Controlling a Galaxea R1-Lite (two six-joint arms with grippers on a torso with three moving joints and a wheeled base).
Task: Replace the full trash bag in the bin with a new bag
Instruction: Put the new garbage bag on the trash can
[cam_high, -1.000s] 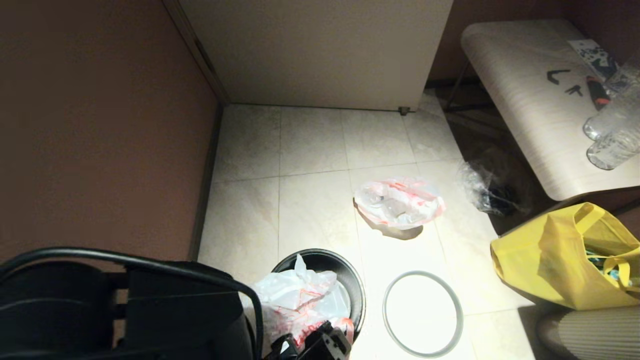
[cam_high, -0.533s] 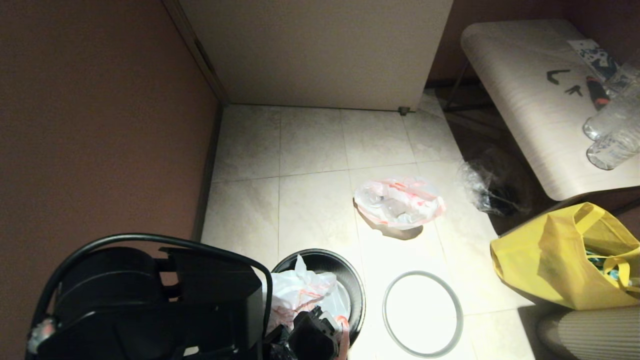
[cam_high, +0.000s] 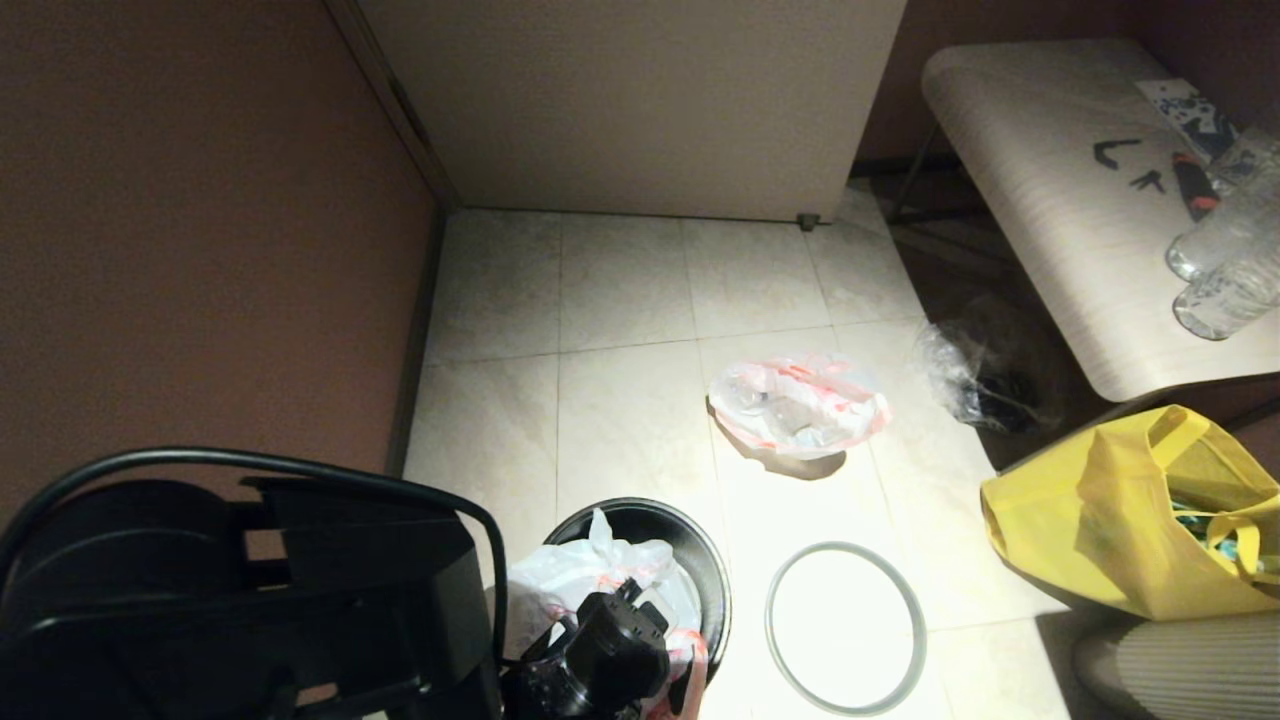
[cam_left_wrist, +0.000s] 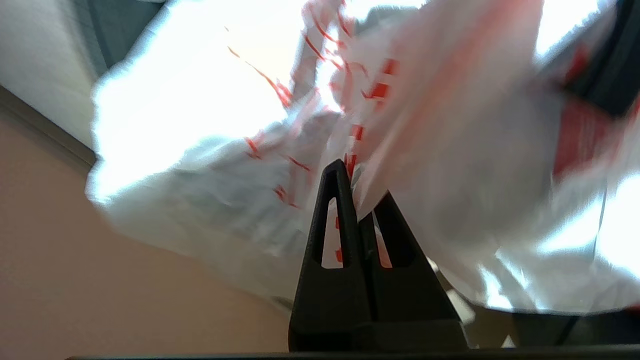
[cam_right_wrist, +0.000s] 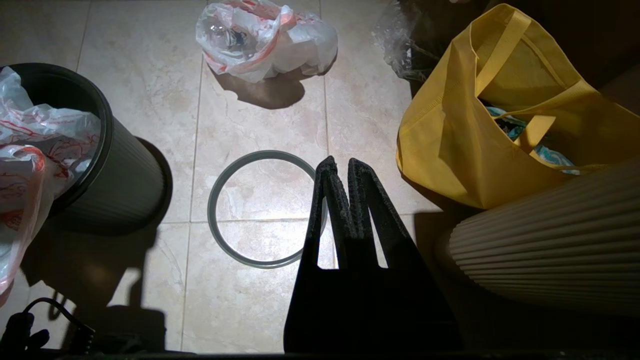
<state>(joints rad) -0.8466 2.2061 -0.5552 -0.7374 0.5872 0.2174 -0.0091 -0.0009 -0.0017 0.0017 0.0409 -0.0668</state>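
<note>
The black bin (cam_high: 690, 540) stands on the tiled floor at the near centre. The new bag (cam_high: 570, 575), white with red drawing, hangs crumpled over its near rim. My left gripper (cam_left_wrist: 357, 187) is at that rim, shut on a fold of the new bag (cam_left_wrist: 200, 125). The full trash bag (cam_high: 800, 405), showing clear bottles, lies on the floor beyond the bin. The grey ring (cam_high: 845, 627) lies flat to the right of the bin. My right gripper (cam_right_wrist: 342, 165) hangs shut and empty above the floor by the grey ring (cam_right_wrist: 220, 220), out of the head view.
A yellow tote (cam_high: 1130, 520) stands at the right, with clear plastic wrap (cam_high: 965, 375) behind it. A low table (cam_high: 1060, 200) carries bottles (cam_high: 1225, 270). A brown wall (cam_high: 200, 250) runs along the left and a white door (cam_high: 640, 100) at the back.
My left gripper has gone from open to shut on the new bag at the bin's rim, and the left arm has shifted over it. The right arm has not moved.
</note>
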